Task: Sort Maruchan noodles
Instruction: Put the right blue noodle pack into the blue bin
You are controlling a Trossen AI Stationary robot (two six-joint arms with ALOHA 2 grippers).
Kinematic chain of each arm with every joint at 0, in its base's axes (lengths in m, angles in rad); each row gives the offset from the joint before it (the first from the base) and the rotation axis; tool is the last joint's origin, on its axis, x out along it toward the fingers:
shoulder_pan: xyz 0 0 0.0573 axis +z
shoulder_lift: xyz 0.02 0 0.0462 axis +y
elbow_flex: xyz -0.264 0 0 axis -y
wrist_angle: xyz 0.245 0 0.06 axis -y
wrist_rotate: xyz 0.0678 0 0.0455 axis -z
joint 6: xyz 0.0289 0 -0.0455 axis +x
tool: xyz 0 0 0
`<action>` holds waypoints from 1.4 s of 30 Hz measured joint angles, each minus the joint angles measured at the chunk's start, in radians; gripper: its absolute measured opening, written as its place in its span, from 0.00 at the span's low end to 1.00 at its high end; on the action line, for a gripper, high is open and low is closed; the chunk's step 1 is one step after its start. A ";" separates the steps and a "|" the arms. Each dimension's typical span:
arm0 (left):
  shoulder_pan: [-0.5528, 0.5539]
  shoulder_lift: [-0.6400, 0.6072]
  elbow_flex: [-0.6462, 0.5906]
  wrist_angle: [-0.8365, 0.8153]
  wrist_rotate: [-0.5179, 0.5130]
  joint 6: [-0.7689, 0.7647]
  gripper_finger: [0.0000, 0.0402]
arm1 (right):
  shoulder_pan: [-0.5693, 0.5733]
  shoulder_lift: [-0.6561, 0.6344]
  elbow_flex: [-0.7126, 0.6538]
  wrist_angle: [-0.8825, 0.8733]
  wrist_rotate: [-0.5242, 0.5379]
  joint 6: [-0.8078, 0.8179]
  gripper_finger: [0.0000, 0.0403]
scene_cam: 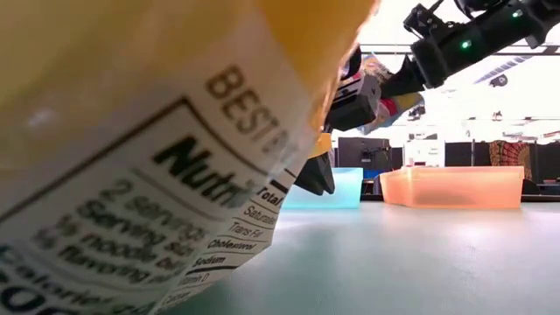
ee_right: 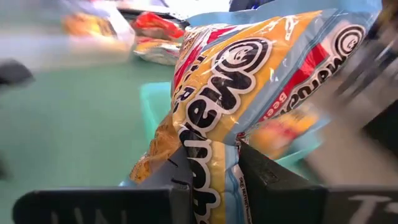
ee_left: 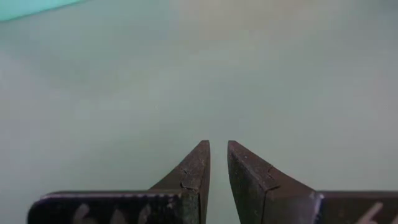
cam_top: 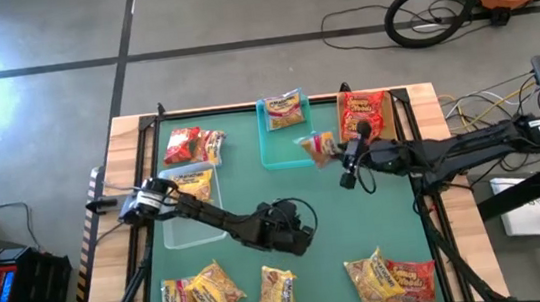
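My right gripper point(ee_right: 214, 149) is shut on a yellow, blue-edged noodle packet point(cam_top: 318, 146), raised above the teal tray's point(cam_top: 273, 156) near right corner. Another yellow packet point(cam_top: 284, 110) lies in that tray. A red packet lies in the tan tray and a yellow one point(cam_top: 194, 184) in the clear tray point(cam_top: 190, 228). A red packet and a yellow one lie on the mat beside it. Several more packets point(cam_top: 278, 296) lie along the near edge. My left gripper point(ee_left: 216, 148) hovers shut over bare mat mid-table point(cam_top: 292, 231). My right gripper pinches the packet between its two fingers at one end of the wrapper point(ee_right: 208, 168), one finger point(ee_right: 261, 171) on each face. The fingers come from the table's right, slanting down. The packet is lifted clear point(scene_cam: 389, 103) and sticks out beyond the fingertips.
A packet point(scene_cam: 131, 175) lies right against the low camera and blocks most of that view. The teal tray point(scene_cam: 346, 188) and tan tray point(scene_cam: 455, 185) stand at the far edge. Bare green mat point(cam_top: 377, 215) lies in the middle between the arms.
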 joint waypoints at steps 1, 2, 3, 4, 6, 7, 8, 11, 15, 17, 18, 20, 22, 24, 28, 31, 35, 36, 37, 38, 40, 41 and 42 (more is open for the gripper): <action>0.006 0.000 0.000 0.000 0.000 0.000 0.10 | -0.008 0.005 0.000 0.016 0.001 -0.060 0.15; 0.013 0.000 0.000 0.000 0.000 0.000 0.10 | -0.016 0.009 0.000 0.023 0.000 -0.111 0.15; 0.021 0.000 0.000 0.000 0.000 0.000 0.10 | -0.024 0.016 0.000 0.032 0.000 -0.156 0.15; 0.029 0.000 0.000 0.001 0.000 0.000 0.10 | -0.032 0.026 0.000 0.049 0.000 -0.191 0.15; 0.046 0.000 0.000 0.002 0.000 0.000 0.10 | -0.049 0.040 0.000 0.068 0.000 -0.257 0.15; 0.056 0.000 0.000 0.002 0.000 0.003 0.10 | -0.058 0.048 0.000 0.081 0.000 -0.286 0.15; 0.064 0.000 0.000 0.004 0.001 0.012 0.10 | -0.067 0.057 0.000 0.092 0.000 -0.311 0.15; 0.093 -0.001 0.000 0.010 0.001 0.045 0.10 | -0.104 0.081 0.000 0.108 0.000 -0.372 0.15; 0.133 -0.001 0.000 0.011 0.001 0.057 0.10 | -0.173 0.115 0.000 0.139 -0.019 -0.401 0.15; 0.152 -0.001 0.000 0.011 0.001 0.057 0.10 | -0.217 0.133 0.000 0.165 -0.088 -0.404 0.15; 0.162 -0.001 0.000 0.011 0.002 0.057 0.10 | -0.239 0.143 0.000 0.181 -0.128 -0.405 0.15; 0.181 -0.001 0.000 0.011 0.002 0.061 0.10 | -0.277 0.164 0.000 0.223 -0.206 -0.413 0.15; 0.197 -0.001 0.000 0.011 0.002 0.073 0.10 | -0.307 0.187 0.000 0.260 -0.241 -0.440 0.15; 0.211 -0.001 0.000 0.011 0.002 0.079 0.10 | -0.329 0.210 0.000 0.305 -0.246 -0.473 0.15; 0.226 -0.001 0.000 0.011 0.010 0.079 0.10 | -0.366 0.270 0.036 0.321 -0.267 -0.508 0.15; 0.233 -0.001 0.000 0.011 0.011 0.079 0.10 | -0.386 0.334 0.079 0.322 -0.291 -0.514 0.15; 0.236 0.003 0.000 -0.003 0.011 0.079 0.10 | -0.408 0.426 0.141 0.314 -0.290 -0.568 0.15; 0.236 0.003 -0.006 -0.003 0.016 0.078 0.10 | -0.415 0.446 0.157 0.304 -0.291 -0.572 0.15; 0.235 0.003 -0.015 -0.003 0.028 0.072 0.10 | -0.421 0.466 0.175 0.296 -0.291 -0.573 0.15; 0.235 0.003 -0.025 -0.003 0.037 0.062 0.10 | -0.428 0.484 0.195 0.284 -0.291 -0.573 0.15; 0.236 -0.010 -0.059 0.009 0.045 0.039 0.10 | -0.446 0.512 0.234 0.230 -0.311 -0.580 0.15; 0.237 -0.022 -0.080 0.024 0.046 0.029 0.10 | -0.454 0.527 0.254 0.204 -0.329 -0.585 0.15; 0.241 -0.036 -0.103 0.046 0.047 0.023 0.10 | -0.463 0.540 0.274 0.178 -0.346 -0.585 0.15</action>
